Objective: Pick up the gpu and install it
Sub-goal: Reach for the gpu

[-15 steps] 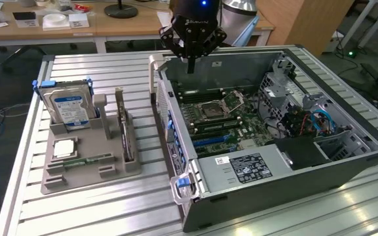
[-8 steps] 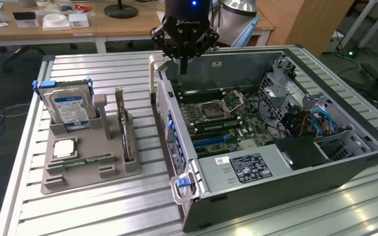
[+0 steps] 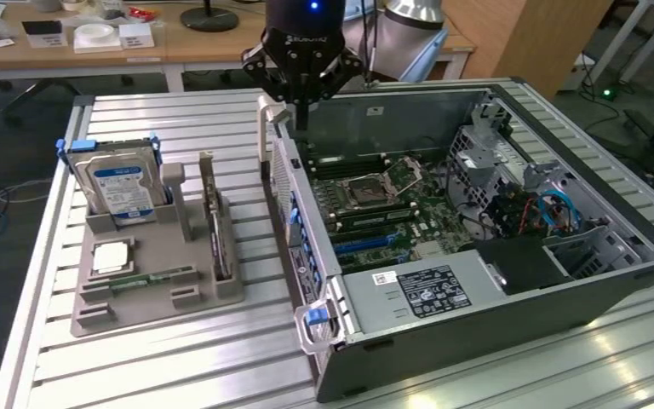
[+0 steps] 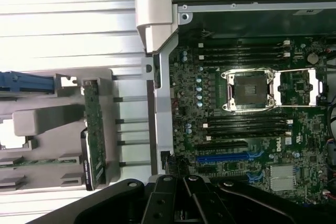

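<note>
1. Nearest in the exterior view is the slatted metal table [image 3: 191, 358]. The open computer case [image 3: 486, 324] lies on it on its side, with the labelled power supply [image 3: 418, 294] at its near end.
2. Just beside the case, on the exterior view's left, sits a grey holder [image 3: 157, 298]. A square processor chip [image 3: 111, 256] lies flat and a narrow green memory stick [image 3: 146, 277] stands on its long edge in its near part.
3. The gpu [image 3: 221, 239] stands on its long edge in the holder's slot closest to the case, with its silvery bracket [image 3: 205, 175] at the far end. From the wrist view it is an edge-on green strip [image 4: 94, 129], apart from the case wall.
4. Farther back in the holder, a silver hard drive [image 3: 117, 189] with a blue-and-white label stands upright.
5. Inside the case, the motherboard [image 3: 384, 204] lies exposed, its processor socket [image 4: 252, 90] empty with the frame swung open.
6. Beyond that, the gripper [image 3: 302, 118] hangs over the far end of the case wall that faces the holder. Its fingers [image 3: 302, 106] are pressed together on nothing and point down.
7. The gpu is well apart from the fingers. It lies lower, nearer the camera and toward the exterior view's left, on the other side of the case wall.
8. Farthest back stands a wooden desk [image 3: 77, 51] carrying small boxes and a round black lamp base [image 3: 209, 17].
</note>
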Motion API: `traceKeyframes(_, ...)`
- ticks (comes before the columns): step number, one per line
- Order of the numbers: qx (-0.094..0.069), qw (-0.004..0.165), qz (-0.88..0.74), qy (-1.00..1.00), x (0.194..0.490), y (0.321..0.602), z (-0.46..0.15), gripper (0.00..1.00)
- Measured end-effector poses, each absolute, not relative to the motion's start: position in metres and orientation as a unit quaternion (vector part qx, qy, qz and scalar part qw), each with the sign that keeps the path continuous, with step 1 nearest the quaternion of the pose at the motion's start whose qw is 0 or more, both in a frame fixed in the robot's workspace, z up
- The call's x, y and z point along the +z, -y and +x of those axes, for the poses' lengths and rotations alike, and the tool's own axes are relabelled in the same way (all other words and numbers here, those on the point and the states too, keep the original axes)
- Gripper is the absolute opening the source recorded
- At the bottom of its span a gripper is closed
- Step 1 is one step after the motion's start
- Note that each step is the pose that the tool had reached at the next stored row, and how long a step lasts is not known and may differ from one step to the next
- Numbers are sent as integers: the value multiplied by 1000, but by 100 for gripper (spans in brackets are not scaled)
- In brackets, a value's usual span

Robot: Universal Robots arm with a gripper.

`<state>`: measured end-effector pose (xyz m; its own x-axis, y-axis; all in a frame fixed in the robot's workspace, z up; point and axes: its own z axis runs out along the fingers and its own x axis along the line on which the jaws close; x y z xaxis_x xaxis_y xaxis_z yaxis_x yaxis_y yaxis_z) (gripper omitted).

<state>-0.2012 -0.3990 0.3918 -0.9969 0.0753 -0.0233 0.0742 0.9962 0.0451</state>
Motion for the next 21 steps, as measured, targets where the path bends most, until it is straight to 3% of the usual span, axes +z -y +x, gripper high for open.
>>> traceKeyframes(21,22,13,37,-999,390,399,-257,10)
